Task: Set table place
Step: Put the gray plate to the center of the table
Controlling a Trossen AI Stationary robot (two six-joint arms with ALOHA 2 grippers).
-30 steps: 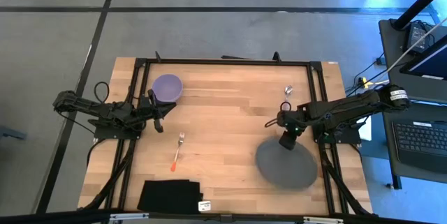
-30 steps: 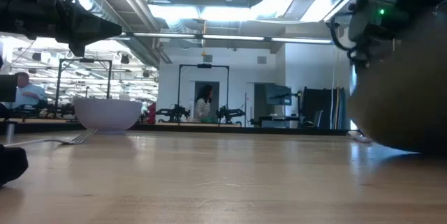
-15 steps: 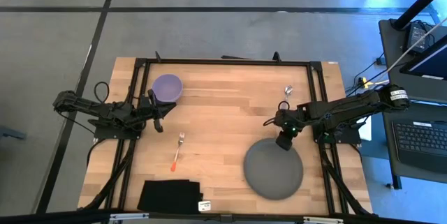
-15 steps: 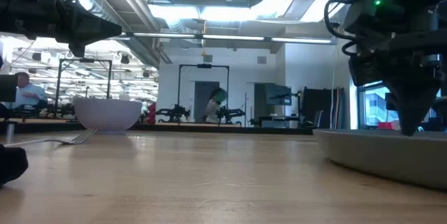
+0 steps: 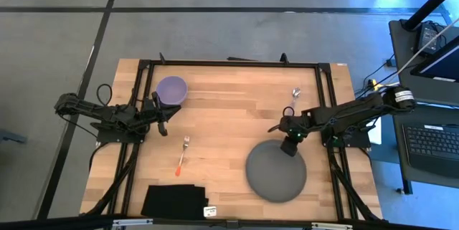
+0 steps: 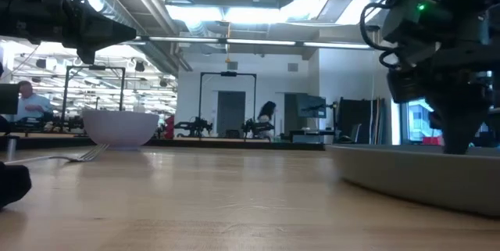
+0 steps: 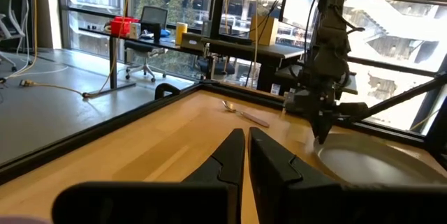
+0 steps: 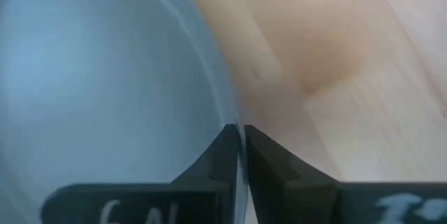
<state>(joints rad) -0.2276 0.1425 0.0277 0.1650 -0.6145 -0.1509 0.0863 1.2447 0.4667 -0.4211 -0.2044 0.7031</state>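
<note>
High view shows the right arm stretched in from the table's right edge, its wrist bent down so the right gripper point(image 5: 288, 147) points at the far rim of the dark grey plate point(image 5: 276, 172). In the right wrist view its two fingers point(image 8: 222, 155) are pinched nearly together with the plate's thin rim point(image 8: 236, 147) between them, so it has the plate by the edge. From table height the plate point(image 6: 406, 174) lies flat on the table point(image 5: 229, 122), the gripper point(image 6: 455, 135) standing over it.

The left arm waits along the left side, its left gripper point(image 5: 162, 117) just beside the lilac bowl point(image 5: 171, 89); the left wrist view shows its fingers point(image 7: 230, 155) closed with only a sliver between them and nothing held.

The orange-handled fork point(image 5: 182, 156) lies between bowl and plate, nearer the left. The spoon point(image 5: 294, 95) rests beyond the right gripper, toward the far edge. A black folded cloth point(image 5: 174, 201) sits at the near edge. Across the room a person point(image 6: 266, 116) shows in the distance.
</note>
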